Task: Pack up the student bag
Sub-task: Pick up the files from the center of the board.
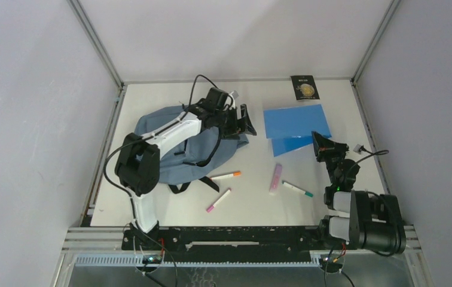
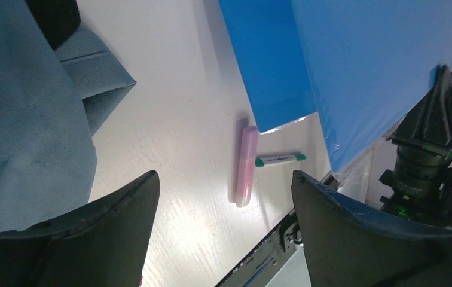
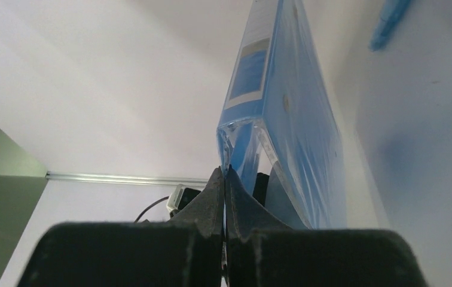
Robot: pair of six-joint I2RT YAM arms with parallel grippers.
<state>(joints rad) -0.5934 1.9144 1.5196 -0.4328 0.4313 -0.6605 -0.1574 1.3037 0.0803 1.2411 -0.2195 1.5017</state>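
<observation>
Top external view: I see the bag lying flat on the left half of the table, partly under my left arm. The left claw hovers at the bag's right edge, spread wide and empty. The right claw sits at the near right corner of the folder. Left wrist view: both fingers stand far apart, with bag fabric on the left and a highlighter just beside a green pen on the table beyond them. Right wrist view: the jaws are pressed together, pinching the folder's clear edge.
</observation>
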